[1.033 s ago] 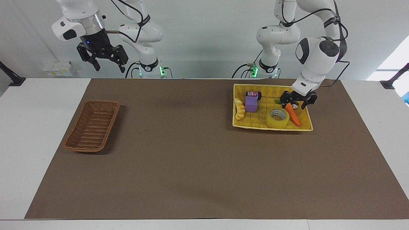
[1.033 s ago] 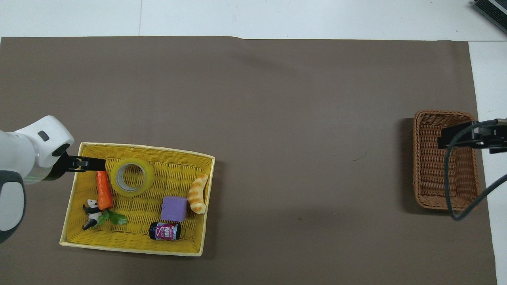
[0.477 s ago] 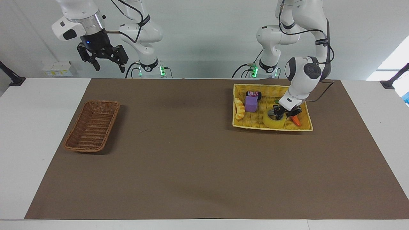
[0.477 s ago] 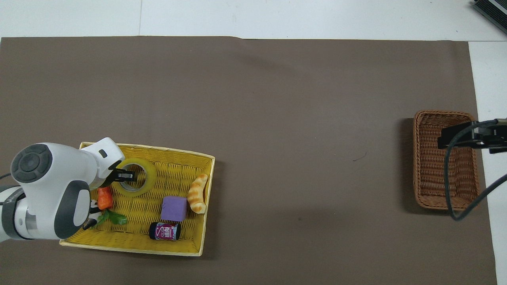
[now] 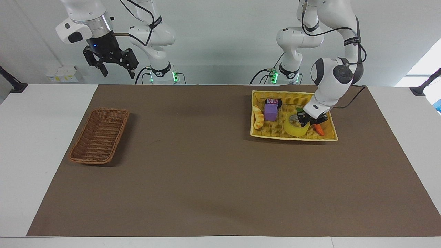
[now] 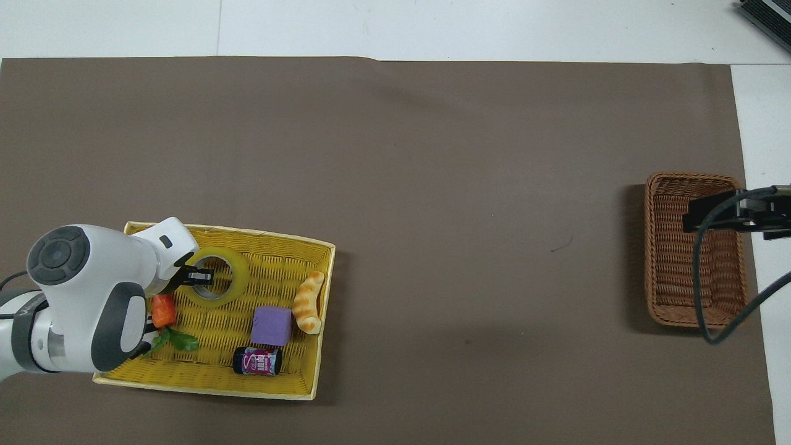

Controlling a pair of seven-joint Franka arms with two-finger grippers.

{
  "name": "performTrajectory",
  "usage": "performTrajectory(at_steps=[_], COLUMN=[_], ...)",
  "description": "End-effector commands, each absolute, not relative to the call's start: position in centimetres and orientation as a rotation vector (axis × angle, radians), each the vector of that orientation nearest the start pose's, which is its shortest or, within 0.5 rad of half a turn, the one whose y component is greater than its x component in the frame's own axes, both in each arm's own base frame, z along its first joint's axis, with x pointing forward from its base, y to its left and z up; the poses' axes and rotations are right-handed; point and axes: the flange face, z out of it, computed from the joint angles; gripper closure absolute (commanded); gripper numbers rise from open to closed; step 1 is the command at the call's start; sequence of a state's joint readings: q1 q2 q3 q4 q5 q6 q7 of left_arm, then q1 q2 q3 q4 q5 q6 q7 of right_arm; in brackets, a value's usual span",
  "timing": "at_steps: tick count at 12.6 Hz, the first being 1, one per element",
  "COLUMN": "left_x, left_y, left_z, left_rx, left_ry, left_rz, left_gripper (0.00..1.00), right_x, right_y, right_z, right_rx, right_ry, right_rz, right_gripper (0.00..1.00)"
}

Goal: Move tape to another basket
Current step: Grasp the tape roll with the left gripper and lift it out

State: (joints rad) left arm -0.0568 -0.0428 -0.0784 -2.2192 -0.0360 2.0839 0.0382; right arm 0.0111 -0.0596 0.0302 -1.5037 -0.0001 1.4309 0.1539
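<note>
Facing view, right of centre: the left gripper (image 5: pixel 309 120) is down inside the yellow tray basket (image 5: pixel 275 132), its fingers pinching the wall of the tape (image 5: pixel 295 130), one finger inside the core and one outside. The tape sits tilted there, one edge lifted toward the gripper, the lower edge near the tray floor. Beside it, toward the frame's right, an orange carrot (image 5: pixel 319 129) pokes out from under the gripper. A purple block (image 5: pixel 270 112), a dark can (image 5: pixel 273 101) and a croissant (image 5: pixel 257 117) lie in the tray's other half.

In the overhead view the tape (image 6: pixel 230 285) appears at lower left, in the tray's (image 6: pixel 204 383) upper part, with the left gripper (image 6: pixel 196 276) at its hole.

At the facing view's upper left the right gripper (image 5: pixel 111 68) waits high in the air with its fingers spread. The basket (image 5: pixel 100 135) lies at that view's left, on the brown mat (image 5: pixel 206 172), well apart from the tray.
</note>
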Motion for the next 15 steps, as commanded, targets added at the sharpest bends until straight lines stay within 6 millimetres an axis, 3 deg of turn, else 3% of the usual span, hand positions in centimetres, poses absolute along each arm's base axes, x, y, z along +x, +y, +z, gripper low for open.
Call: performTrajectory(at_steps=[1, 3, 5, 8, 15], left_x=[52.0, 53.5, 55.3, 55.6, 55.6], left_y=[-7.4, -7.4, -7.3, -6.5, -7.5], left_z=[46.1, 50.5, 52.4, 52.2, 52.0], left_rx=[-3.176, -3.175, -3.172, -3.178, -3.268], left_ry=[0.225, 0.235, 0.235, 0.214, 0.177], left_rz=[0.214, 0.288, 0.354, 0.342, 0.343], left_gripper=[1.00, 1.00, 1.00, 1.00, 1.00], right_x=[51.4, 51.4, 51.4, 51.4, 51.4], right_y=[2.1, 2.1, 2.1, 2.1, 1.9], right_z=[67.7, 67.7, 67.7, 67.7, 67.6], right_rx=[-3.117, -3.117, -3.117, -3.117, -3.116], right_ry=[0.192, 0.192, 0.192, 0.192, 0.204], right_rz=[0.017, 0.017, 0.017, 0.017, 0.025], right_gripper=[0.00, 0.00, 0.00, 0.00, 0.00])
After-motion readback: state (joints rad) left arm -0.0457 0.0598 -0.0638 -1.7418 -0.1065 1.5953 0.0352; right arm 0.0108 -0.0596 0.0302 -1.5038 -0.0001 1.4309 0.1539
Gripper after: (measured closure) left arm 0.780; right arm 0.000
